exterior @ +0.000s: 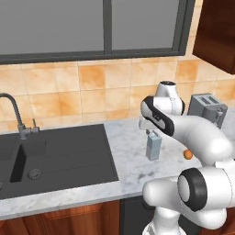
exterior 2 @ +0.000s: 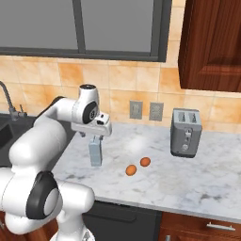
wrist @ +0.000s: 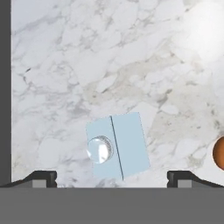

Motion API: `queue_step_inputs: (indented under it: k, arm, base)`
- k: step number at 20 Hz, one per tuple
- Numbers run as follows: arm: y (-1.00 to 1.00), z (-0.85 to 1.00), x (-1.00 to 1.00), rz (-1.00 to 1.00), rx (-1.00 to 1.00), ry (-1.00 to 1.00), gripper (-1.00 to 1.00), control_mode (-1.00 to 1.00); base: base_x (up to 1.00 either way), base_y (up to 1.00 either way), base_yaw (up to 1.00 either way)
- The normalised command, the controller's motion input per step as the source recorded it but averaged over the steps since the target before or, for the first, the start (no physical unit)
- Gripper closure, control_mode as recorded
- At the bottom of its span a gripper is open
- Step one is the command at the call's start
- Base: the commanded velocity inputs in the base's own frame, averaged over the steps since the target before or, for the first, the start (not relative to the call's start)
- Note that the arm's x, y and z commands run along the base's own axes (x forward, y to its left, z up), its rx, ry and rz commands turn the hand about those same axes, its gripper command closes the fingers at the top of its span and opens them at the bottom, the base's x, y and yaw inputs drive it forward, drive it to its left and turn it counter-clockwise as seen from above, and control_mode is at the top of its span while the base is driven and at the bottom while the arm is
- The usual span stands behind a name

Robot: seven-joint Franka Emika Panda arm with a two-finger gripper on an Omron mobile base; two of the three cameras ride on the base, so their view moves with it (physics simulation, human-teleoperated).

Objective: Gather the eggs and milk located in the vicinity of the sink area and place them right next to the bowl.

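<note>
Left base view: milk carton (exterior: 153, 147) stands upright on the marble counter (exterior: 128, 156) between the sink (exterior: 55, 158) and the toaster (exterior: 207, 109), gripper (exterior: 150, 131) poised directly above, likely lining up a top grasp. One egg (exterior: 187, 155) peeks past the arm.

Right base view: two smooth orange-brown eggs (exterior 2: 131, 170) lie near the boxy, pale carton.

Hand view: fingers (wrist: 41, 178) spread wide, empty, straddling the gabled top and round cap.
</note>
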Motion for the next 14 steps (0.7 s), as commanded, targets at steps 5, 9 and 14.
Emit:
queue_step_inputs:
  k: [5, 9, 14]
  arm:
    - [-0.07, -0.07, 0.08, 0.0, 0.0, 0.0, -1.0, -1.0]
    - [0.0, -0.18, 0.11, 0.0, 0.0, 0.0, -1.0, -1.0]
    - [0.0, -0.42, 0.0, 0.0, 0.0, 0.0, -1.0, -1.0]
  base:
    - [0.0, 0.0, 0.0]
    - [0.0, 0.0, 0.0]
    - [0.0, 0.0, 0.0]
